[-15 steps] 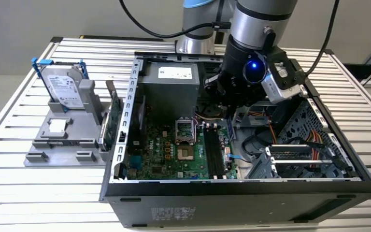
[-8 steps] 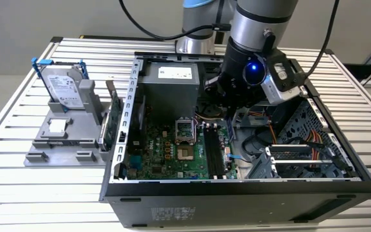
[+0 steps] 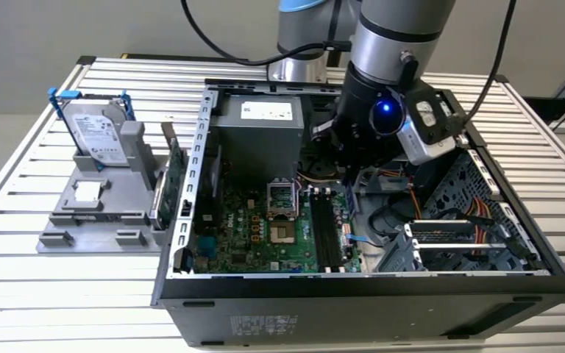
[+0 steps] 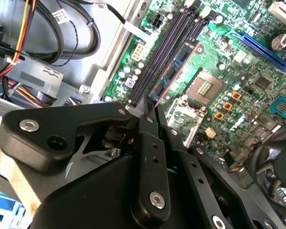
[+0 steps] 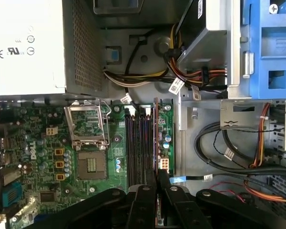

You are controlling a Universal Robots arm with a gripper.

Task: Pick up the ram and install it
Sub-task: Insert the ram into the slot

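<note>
My gripper (image 4: 150, 109) is inside the open computer case (image 3: 361, 298), over the motherboard (image 3: 263, 235). Its black fingers (image 5: 148, 191) are shut on the ram (image 4: 175, 72), a thin bluish-green strip that I see almost edge-on. In the first wrist view the ram (image 5: 156, 136) runs as a narrow line along the dark memory slots (image 5: 138, 143) and just above them, beside the one furthest from the CPU socket (image 5: 89, 138). I cannot tell whether it touches a slot. In the exterior view the gripper (image 3: 358, 173) hangs below the arm's wrist, next to the memory slots (image 3: 324, 229).
A silver hard drive in a blue frame (image 3: 96, 131) stands on a grey holder (image 3: 96, 213) at the exterior view's left. A green expansion card (image 3: 173, 184) stands by the case wall. The power supply (image 3: 258, 125), cable bundles (image 5: 190, 76) and drive cage (image 3: 459, 235) crowd around the gripper.
</note>
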